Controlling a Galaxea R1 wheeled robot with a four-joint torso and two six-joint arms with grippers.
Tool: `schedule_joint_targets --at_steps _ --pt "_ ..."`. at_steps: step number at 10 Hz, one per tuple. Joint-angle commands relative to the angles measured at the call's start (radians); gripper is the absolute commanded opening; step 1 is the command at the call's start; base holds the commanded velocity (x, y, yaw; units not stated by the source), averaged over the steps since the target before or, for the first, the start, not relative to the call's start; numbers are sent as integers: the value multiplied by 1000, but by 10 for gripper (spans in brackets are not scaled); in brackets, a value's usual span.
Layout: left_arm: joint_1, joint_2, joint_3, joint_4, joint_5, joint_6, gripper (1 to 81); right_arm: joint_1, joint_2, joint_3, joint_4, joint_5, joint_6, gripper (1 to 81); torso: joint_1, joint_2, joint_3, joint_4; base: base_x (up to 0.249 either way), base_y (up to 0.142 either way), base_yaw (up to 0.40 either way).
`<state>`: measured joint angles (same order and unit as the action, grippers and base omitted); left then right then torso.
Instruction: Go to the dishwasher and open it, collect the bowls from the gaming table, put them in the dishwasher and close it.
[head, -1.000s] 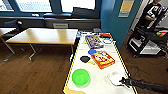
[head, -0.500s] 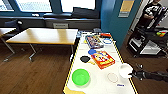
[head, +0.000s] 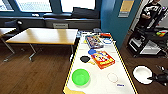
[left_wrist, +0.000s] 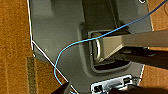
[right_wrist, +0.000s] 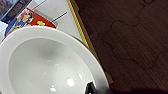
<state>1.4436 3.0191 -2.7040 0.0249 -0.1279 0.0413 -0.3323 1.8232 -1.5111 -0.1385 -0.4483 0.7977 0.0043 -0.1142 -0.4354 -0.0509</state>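
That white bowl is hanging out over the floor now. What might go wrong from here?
The white bowl seems pinched only at its rim by the right gripper, over bare wooden floor, so a slip would likely drop it. The green bowl sits close to the gaming table edge; a careless reach might nudge it off.

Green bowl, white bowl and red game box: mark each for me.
Green bowl (head: 80, 77), head view, centre of its inside.
White bowl (head: 142, 74), head view, middle of its inside.
Red game box (head: 102, 59), head view, its printed lid.
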Motion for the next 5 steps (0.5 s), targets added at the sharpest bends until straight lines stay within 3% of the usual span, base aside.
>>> schedule_joint_targets --at_steps 1,2,5 --pt "-13 0 4 9 62 8 811 32 -152 112 -69 -72 -2 10 0 0 0 0 0 0 0" --pt "-13 0 4 9 63 8 811 -13 -169 118 -69 -63 -6 10 0 0 0 0 0 0 0" --pt "-13 5 4 9 63 9 811 -118 -195 123 -69 -49 -95 10 0 0 0 0 0 0 0"
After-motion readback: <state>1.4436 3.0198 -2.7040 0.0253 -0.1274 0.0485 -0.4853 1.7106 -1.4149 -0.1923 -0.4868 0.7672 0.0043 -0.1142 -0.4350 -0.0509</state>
